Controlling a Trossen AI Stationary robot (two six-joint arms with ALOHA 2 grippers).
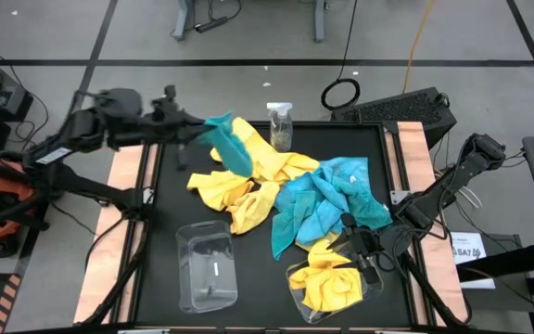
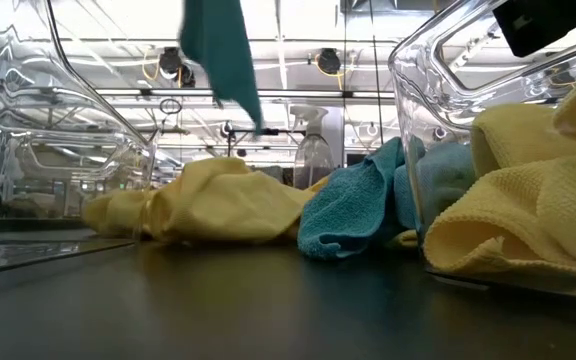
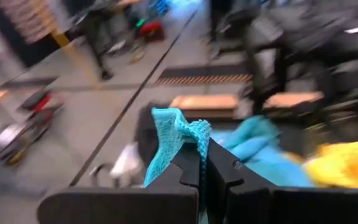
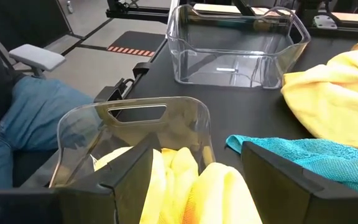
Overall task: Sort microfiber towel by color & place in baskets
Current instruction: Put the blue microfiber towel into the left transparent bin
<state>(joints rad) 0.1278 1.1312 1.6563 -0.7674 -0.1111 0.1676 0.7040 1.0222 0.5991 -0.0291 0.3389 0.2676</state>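
A pile of yellow and turquoise microfiber towels [image 1: 286,190] lies mid-table. My left gripper [image 1: 196,125] is high over the table's far left part, shut on one turquoise towel [image 1: 227,141]. That towel hangs above the pile [image 2: 220,50]. An empty clear basket [image 1: 207,266] stands near the front left. A second basket [image 1: 371,288] at the front right holds yellow towels [image 1: 327,278]. My right gripper [image 4: 194,180] stands open just over those yellow towels [image 4: 179,171]. My left gripper pinches a bunched top part of the turquoise towel [image 3: 182,134] between its two shut fingers [image 3: 219,171]. The fingers come nearly level from the table's left. The towel hangs slack below them, its lower end [image 2: 253,115] clear of the pile.
A small clear spray bottle [image 1: 280,125] stands at the far edge behind the pile. Wooden strips [image 1: 123,199] border the black mat on both sides. A person's leg in jeans [image 4: 23,118] shows beside the table in the right wrist view.
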